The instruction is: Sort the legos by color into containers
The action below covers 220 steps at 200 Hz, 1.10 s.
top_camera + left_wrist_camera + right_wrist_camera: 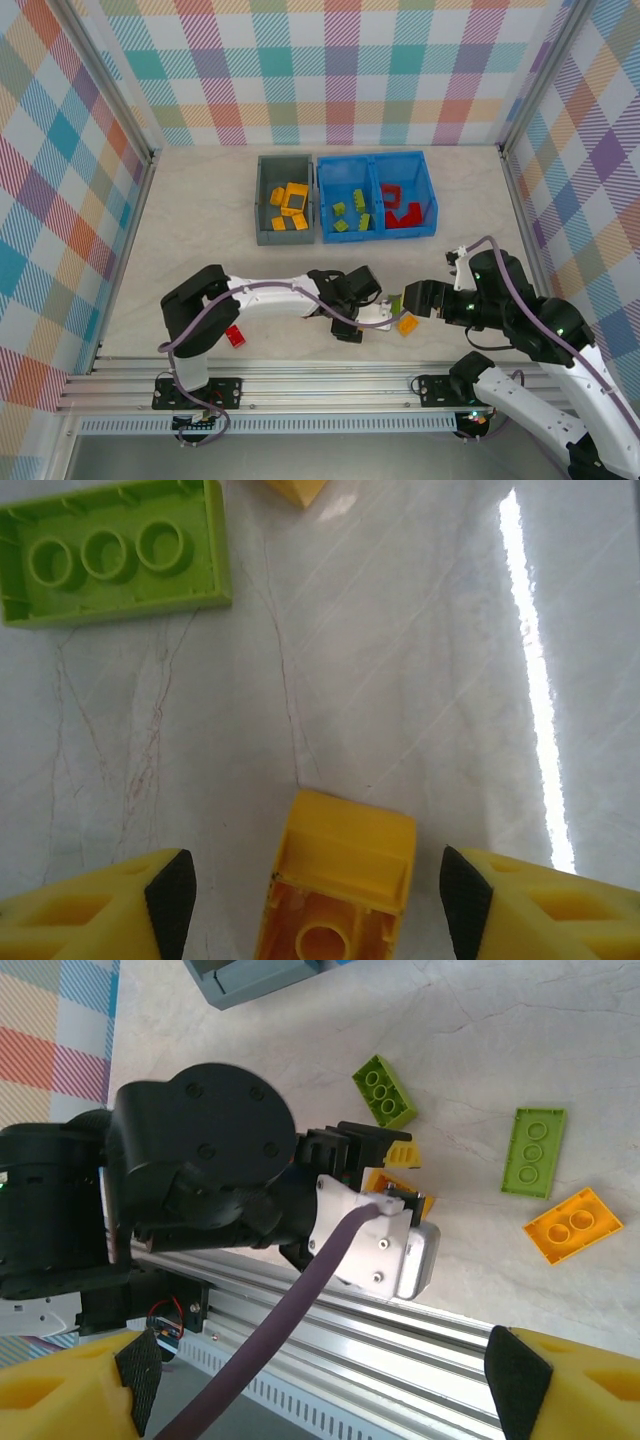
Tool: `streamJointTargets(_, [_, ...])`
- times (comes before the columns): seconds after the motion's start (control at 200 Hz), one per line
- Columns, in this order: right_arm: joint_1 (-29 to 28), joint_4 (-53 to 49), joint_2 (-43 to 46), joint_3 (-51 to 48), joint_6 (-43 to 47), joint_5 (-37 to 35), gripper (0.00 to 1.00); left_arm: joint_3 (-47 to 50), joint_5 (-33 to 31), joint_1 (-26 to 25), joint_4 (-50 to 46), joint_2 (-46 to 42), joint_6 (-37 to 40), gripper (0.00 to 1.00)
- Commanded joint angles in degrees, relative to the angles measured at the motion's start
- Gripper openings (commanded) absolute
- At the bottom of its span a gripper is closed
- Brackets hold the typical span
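My left gripper (315,890) is open, low over the table, with a yellow lego (335,875) lying hollow side up between its fingers and a gap on either side. A lime green lego (115,552) lies ahead of it to the left. In the top view the left gripper (352,322) sits near the front edge, and my right gripper (415,298) hovers open just to its right, holding nothing. A yellow lego (408,324) and a green one (395,303) lie between them. The grey container (262,212) holds yellow bricks. The blue container (377,165) holds green ones on the left and red ones on the right.
A red lego (235,336) lies by the left arm's elbow near the aluminium rail (320,385). In the right wrist view, the left arm's wrist (210,1180) and purple cable (290,1320) are close in front of my right gripper (325,1380), with two green bricks (385,1090) (535,1150) beyond.
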State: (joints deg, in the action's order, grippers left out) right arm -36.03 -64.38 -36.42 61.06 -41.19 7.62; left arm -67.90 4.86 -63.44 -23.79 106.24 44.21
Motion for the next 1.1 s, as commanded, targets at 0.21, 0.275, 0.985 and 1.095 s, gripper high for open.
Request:
streamJointTargets(0.21, [-0.18, -1.9, 0.12, 0.84, 0.06, -1.64, 0.85, -1.54, 2.48, 1.13, -5.43, 3.07, 1.02, 0.56])
streamJointTargets(0.275, [-0.19, -1.45, -0.22, 0.73, -0.03, -1.54, 0.85, -1.3, 2.42, 1.13, -5.18, 3.69, 0.43, 0.5])
streamJointTargets(0.985, [-0.19, 9.24, -9.09, 4.61, 8.55, 2.86, 0.83, 0.58, -9.59, 12.72, -6.43, -21.16, -35.93, 0.27])
streamJointTargets(1.095, [-0.27, 18.18, -14.1, 3.11, 11.22, 7.04, 0.82, -6.59, -16.33, 19.21, -11.34, -17.54, -41.15, 0.27])
